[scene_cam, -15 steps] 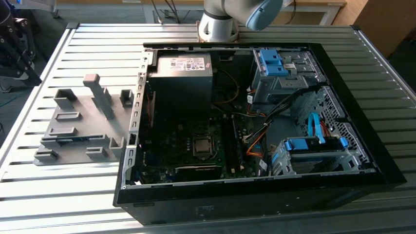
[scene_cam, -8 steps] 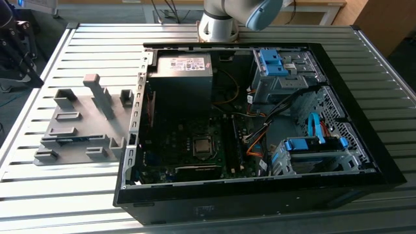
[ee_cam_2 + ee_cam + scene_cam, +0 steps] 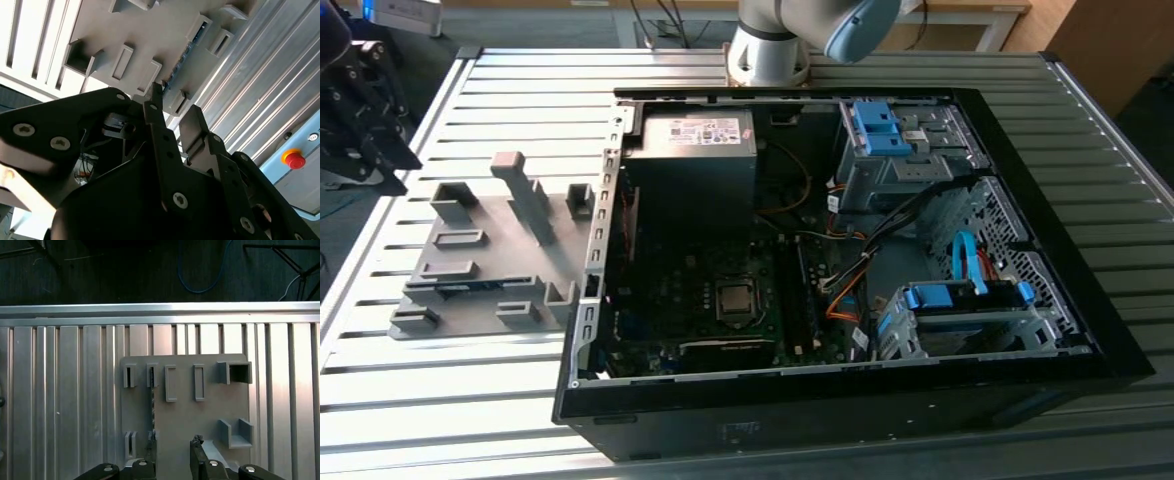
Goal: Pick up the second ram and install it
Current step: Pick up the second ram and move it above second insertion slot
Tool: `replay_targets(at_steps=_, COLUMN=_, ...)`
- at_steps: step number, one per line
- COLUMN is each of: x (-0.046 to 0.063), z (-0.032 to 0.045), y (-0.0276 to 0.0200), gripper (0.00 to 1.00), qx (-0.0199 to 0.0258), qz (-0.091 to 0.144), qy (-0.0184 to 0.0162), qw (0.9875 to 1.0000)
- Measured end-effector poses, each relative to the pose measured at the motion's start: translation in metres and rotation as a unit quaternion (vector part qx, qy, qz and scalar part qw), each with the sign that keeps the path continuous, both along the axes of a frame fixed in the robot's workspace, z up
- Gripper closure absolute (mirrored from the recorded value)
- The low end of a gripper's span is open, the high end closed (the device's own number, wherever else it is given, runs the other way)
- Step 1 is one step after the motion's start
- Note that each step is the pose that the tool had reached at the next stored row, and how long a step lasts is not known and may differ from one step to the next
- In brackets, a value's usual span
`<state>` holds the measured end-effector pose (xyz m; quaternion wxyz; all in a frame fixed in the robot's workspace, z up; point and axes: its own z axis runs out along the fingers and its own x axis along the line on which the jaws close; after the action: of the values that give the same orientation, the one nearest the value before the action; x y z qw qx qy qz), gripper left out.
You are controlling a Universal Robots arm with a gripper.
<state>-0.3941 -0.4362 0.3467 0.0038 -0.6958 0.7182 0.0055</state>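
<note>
Blue and slim, the chip-studded circuit-board stick that is the second ram (image 3: 187, 50) stands edgewise in the grey plastic slotted holder (image 3: 150, 30), below our released, empty claw (image 3: 174, 102), which we fear could clip the holder's slot walls if misaligned.

Matte black hand (image 3: 172, 111) with silver screws (image 3: 180, 200); silver arm (image 3: 767, 50), pale blue cap (image 3: 861, 25).

You've got a ribbed bare-metal tabletop (image 3: 467, 400) with a satin sheen. The holder (image 3: 200, 415) on it is smooth, matt grey plastic. PC case (image 3: 854, 405): black, semi-gloss shell. Drive clips (image 3: 874, 128): glossy blue plastic. Gripper (image 3: 174, 100): matt black, bright metal screws.
</note>
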Motion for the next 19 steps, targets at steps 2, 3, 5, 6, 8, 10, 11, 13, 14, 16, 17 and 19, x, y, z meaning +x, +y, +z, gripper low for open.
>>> replay_targets(at_steps=2, x=0.0000, z=-0.0012, y=-0.0001, gripper=0.59, qx=0.0000, qz=0.000, qy=-0.0028, qw=1.0000)
replay_targets(at_steps=3, x=0.0000, z=-0.0020, y=-0.0001, gripper=0.59, qx=0.0000, qz=0.000, qy=-0.0038, qw=1.0000)
replay_targets(at_steps=5, x=0.0001, z=-0.0034, y=-0.0001, gripper=0.59, qx=0.0001, qz=0.000, qy=-0.0046, qw=1.0000)
replay_targets(at_steps=6, x=0.0000, z=-0.0039, y=-0.0001, gripper=0.59, qx=0.0000, qz=0.000, qy=-0.0047, qw=1.0000)
replay_targets(at_steps=8, x=0.0000, z=-0.0050, y=-0.0001, gripper=0.59, qx=0.0001, qz=0.000, qy=-0.0048, qw=1.0000)
replay_targets(at_steps=10, x=0.0000, z=-0.0062, y=-0.0002, gripper=0.59, qx=0.0001, qz=0.001, qy=-0.0047, qw=1.0000)
replay_targets(at_steps=11, x=0.0000, z=-0.0067, y=-0.0002, gripper=0.59, qx=0.0001, qz=0.001, qy=-0.0047, qw=1.0000)
replay_targets(at_steps=13, x=0.0000, z=-0.0076, y=-0.0001, gripper=0.59, qx=0.0001, qz=0.001, qy=-0.0047, qw=1.0000)
replay_targets(at_steps=14, x=0.0000, z=-0.0080, y=-0.0001, gripper=0.59, qx=0.0001, qz=0.001, qy=-0.0047, qw=1.0000)
replay_targets(at_steps=16, x=0.0000, z=-0.0087, y=-0.0002, gripper=0.59, qx=0.0001, qz=0.001, qy=-0.0047, qw=1.0000)
replay_targets(at_steps=17, x=0.0000, z=-0.0091, y=-0.0002, gripper=0.59, qx=0.0001, qz=0.001, qy=-0.0047, qw=1.0000)
replay_targets(at_steps=19, x=0.0000, z=-0.0097, y=-0.0002, gripper=0.59, qx=0.0001, qz=0.001, qy=-0.0048, qw=1.0000)
